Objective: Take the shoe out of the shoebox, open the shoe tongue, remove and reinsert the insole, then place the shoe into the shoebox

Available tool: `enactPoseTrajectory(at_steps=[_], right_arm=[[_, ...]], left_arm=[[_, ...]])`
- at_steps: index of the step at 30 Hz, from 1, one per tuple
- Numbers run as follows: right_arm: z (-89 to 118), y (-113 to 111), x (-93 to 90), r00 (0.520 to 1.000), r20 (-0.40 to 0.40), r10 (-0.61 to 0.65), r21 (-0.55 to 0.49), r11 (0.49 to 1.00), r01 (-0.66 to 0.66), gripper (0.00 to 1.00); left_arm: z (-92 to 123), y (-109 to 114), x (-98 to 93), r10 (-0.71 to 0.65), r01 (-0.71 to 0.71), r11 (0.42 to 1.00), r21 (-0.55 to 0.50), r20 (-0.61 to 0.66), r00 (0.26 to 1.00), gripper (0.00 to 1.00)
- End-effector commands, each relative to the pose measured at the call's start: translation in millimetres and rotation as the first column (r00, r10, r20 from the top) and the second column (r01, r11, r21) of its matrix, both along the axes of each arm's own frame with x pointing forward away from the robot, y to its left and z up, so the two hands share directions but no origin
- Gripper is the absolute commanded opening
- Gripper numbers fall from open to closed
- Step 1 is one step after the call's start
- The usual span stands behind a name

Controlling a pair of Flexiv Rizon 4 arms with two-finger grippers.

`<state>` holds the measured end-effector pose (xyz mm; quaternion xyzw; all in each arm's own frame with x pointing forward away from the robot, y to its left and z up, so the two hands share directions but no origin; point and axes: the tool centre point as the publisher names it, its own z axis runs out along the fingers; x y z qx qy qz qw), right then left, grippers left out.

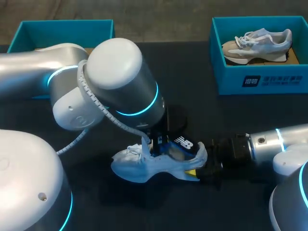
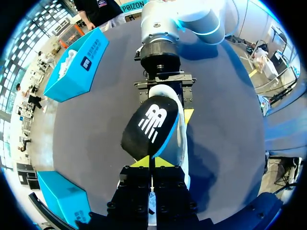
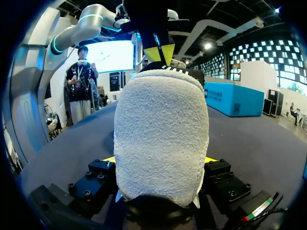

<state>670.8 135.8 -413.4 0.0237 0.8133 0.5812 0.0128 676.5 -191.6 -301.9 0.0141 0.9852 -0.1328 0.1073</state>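
Box on the left, teal left box (image 1: pixel 62 30), at ten o'clock on the dark table (image 1: pixel 250 120), partly hidden behind the left arm (image 1: pixel 110 72). Left arm in from nine o'clock, bulky, reaching to the table's middle with the wrist turned down. Left gripper (image 1: pixel 156 141) just above the shoe (image 1: pixel 139 166), fingers pressed together on the rim of the insole (image 1: pixel 182 142) and pinching it from two sides. In the left wrist view, yellow tips of the left gripper (image 2: pixel 151 162) close together with the near edge of the insole (image 2: pixel 151 124) between them. Insole black with a white mark, tilted up over the shoe's opening, toward the heel; cannot tell whether any part of it sits inside. Shoe white and pale blue, at the table's middle and slightly toward six o'clock, toe to nine o'clock, heel to three o'clock, laces loose near the toe. Right gripper (image 1: pixel 199 166) at the heel, fingers set wide and touching it from both sides, clamped on the shoe. In the right wrist view, pale fuzzy heel of the shoe (image 3: pixel 160 134) held between the yellow tips of the right gripper (image 3: pixel 160 160), left gripper's tips (image 3: pixel 159 53) just beyond it. Right arm (image 1: pixel 279 142) in from four o'clock, low over the table. At one o'clock, right box (image 1: pixel 262 79), teal, with a pale second shoe (image 1: pixel 257 43) inside, well apart from both grippers.
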Motion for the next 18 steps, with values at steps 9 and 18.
enactPoseTrajectory(at_steps=[9, 18], right_arm=[[-1, 0, -0.9, 1.0, -0.001, -0.001, -0.004, 1.0, 0.001, 0.0], [-1, 0, -0.9, 1.0, -0.001, -0.001, -0.004, 1.0, 0.001, 0.0]], left_arm=[[3, -4, -6.6, -0.011, 0.01, 1.0, 0.029, 0.063, 0.998, 0.33], [10, -10, -11.3, -0.074, 0.063, 0.995, 0.082, 0.139, 0.988, 0.43]])
